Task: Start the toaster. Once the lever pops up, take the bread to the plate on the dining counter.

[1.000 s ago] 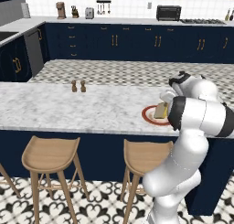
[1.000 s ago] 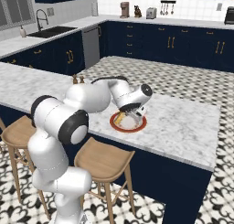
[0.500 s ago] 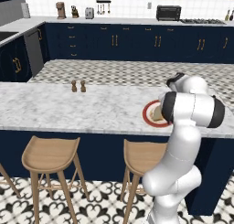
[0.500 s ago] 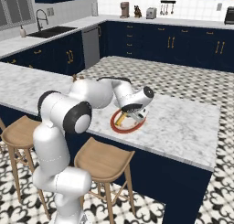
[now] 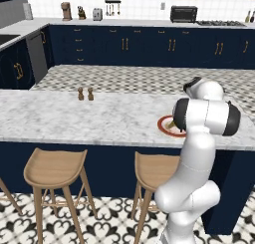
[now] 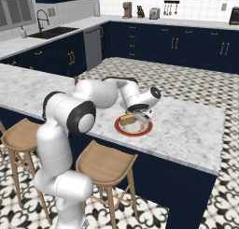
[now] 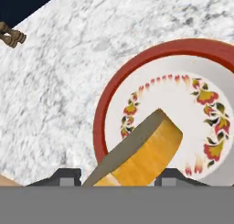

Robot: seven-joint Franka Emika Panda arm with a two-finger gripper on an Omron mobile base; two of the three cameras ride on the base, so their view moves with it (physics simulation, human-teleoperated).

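Tool (image 7: 117,182): jaws stood apart either side of the bread (image 7: 141,152).
Bread: tilted over the plate (image 7: 103,113).
Advice: lift straight up, avoid dragging it.

Bread (image 7: 146,152): golden-tan slice, tilted on edge over the plate (image 7: 106,109). Plate: red rim, pale floral centre, resting on the marble dining counter (image 7: 64,72).

Kitchen: cabinets (image 5: 124,44), stools (image 5: 55,168), stove (image 5: 221,23).
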